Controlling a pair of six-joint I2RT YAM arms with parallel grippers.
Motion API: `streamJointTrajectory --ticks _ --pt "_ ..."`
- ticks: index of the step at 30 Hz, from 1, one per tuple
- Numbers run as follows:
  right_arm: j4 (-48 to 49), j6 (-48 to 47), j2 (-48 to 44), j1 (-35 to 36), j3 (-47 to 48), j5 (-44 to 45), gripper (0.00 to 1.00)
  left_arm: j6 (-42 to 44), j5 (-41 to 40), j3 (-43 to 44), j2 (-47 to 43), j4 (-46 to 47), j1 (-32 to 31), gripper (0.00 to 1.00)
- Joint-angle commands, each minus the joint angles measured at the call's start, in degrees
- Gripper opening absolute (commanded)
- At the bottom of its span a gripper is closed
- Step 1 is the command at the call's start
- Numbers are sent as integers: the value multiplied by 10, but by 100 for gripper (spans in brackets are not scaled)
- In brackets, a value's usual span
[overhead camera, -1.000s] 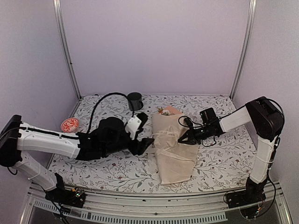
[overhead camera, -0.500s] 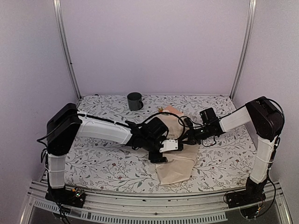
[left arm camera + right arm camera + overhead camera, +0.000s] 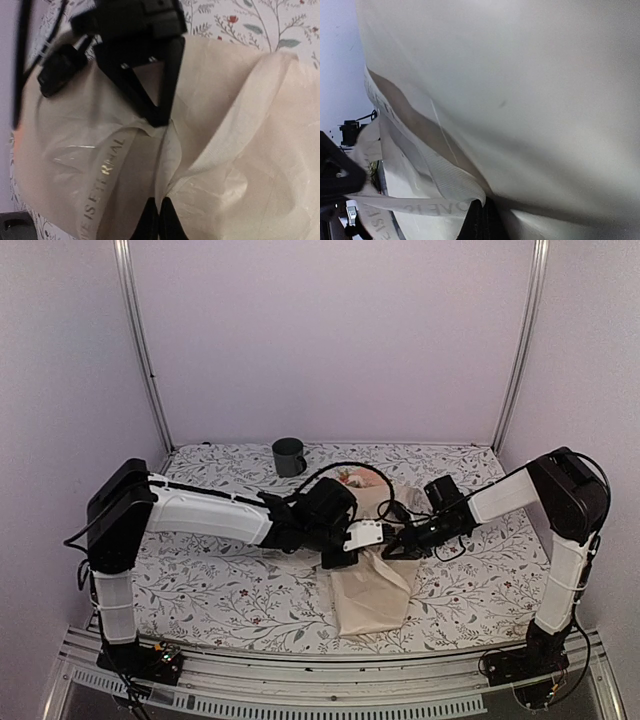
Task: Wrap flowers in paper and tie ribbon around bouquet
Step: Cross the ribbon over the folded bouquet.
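The bouquet (image 3: 371, 590) lies in the middle of the table, a cream paper (image 3: 60, 165) cone with its stem end toward me. Flower tips (image 3: 350, 477) peek out at its far end. A cream ribbon (image 3: 235, 135) with printed letters crosses the cone's narrow waist. My left gripper (image 3: 379, 540) reaches in from the left, shut (image 3: 159, 217) on a fold of that ribbon. My right gripper (image 3: 393, 546) meets it tip to tip from the right (image 3: 159, 117). In its own wrist view it is shut (image 3: 482, 222) on a ribbed stretch of the ribbon (image 3: 452, 180).
A dark mug (image 3: 288, 456) stands at the back of the floral tablecloth (image 3: 220, 585). Metal frame posts (image 3: 140, 350) rise at the back corners. The left forearm (image 3: 210, 515) lies across the left half of the table.
My left arm has swung in from the bouquet's left side to its waist, and its gripper has gone from open to shut on the ribbon. The right gripper has shifted slightly nearer.
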Motion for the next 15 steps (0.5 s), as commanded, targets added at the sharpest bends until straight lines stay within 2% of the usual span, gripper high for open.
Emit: streamJointTrajectory --ticks 1,4,15 --pt "-75 -76 -16 29 -23 -33 0 -40 45 0 -68 97 13 0" --pt "-63 -80 -25 30 -42 -73 1 -67 64 13 -55 96 17 0" --pt "-88 -52 -72 17 -49 -96 15 -161 45 50 49 93 28 0"
